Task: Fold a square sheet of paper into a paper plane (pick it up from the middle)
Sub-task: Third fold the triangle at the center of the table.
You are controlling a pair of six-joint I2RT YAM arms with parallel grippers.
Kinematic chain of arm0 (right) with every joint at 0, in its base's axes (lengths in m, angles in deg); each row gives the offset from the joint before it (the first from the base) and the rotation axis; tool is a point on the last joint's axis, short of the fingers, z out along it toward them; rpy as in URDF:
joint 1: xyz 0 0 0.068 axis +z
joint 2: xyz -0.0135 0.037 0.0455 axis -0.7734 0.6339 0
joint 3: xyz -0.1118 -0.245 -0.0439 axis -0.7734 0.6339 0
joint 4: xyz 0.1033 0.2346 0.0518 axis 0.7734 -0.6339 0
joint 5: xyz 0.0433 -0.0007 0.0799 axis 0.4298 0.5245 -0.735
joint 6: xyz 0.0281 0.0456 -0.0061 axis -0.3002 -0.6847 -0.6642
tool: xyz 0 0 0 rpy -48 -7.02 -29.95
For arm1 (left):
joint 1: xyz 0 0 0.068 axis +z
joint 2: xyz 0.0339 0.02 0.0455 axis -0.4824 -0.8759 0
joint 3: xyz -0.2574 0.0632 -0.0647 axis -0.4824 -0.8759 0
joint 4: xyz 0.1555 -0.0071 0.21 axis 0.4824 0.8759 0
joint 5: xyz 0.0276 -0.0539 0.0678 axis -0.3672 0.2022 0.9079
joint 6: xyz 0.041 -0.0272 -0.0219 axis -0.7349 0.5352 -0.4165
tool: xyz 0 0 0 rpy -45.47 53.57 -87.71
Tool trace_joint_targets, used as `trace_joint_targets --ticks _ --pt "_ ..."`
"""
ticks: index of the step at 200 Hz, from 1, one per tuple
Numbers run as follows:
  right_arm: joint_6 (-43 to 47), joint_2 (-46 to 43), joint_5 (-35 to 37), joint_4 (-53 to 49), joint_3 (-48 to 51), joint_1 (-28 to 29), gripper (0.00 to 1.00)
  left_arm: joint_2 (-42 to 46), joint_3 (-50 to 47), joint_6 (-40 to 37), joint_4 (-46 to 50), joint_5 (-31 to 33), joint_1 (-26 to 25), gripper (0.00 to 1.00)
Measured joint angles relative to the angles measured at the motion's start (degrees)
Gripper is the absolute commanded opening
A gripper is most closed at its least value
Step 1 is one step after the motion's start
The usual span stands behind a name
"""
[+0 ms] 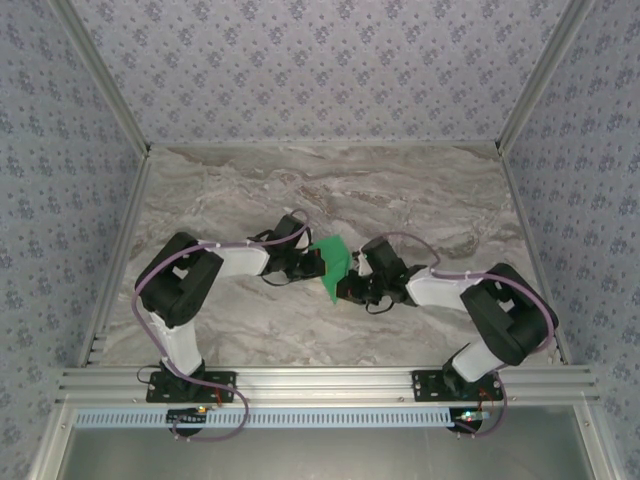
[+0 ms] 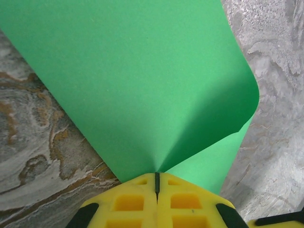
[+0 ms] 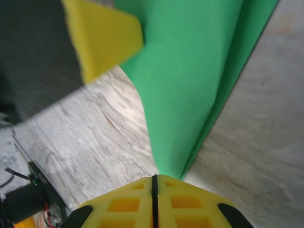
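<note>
Centre frame: left gripper pinched tight, right gripper part open on thin bright green folded paper sheet, opposite sides.

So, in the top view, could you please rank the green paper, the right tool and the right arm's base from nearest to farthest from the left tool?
1. Green paper: centre, pinched in the left tool.
2. Right tool: just right, across the paper.
3. Right arm's base: near edge, far right.

We count: one sheet; two arms, left arm and right arm; two grippers, left gripper and right gripper; one table.
</note>
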Motion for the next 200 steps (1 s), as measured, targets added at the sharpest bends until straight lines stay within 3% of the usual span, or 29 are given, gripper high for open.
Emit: trace_joint_targets --ticks 69,170,200 --pt "2.95 5.84 0.85 -1.62 -8.28 -2.8 0.11 -0.59 1.33 -1.6 1.16 0.2 0.0 0.01" --pt "2.64 9.66 3.74 -1.66 -7.54 -2.1 0.1 -1.03 5.66 -6.19 5.75 0.15 -0.04 0.03" --pt "1.18 9.66 4.46 0.15 -6.8 -1.73 0.1 -2.16 6.34 -7.19 6.95 1.4 -0.02 0.12"
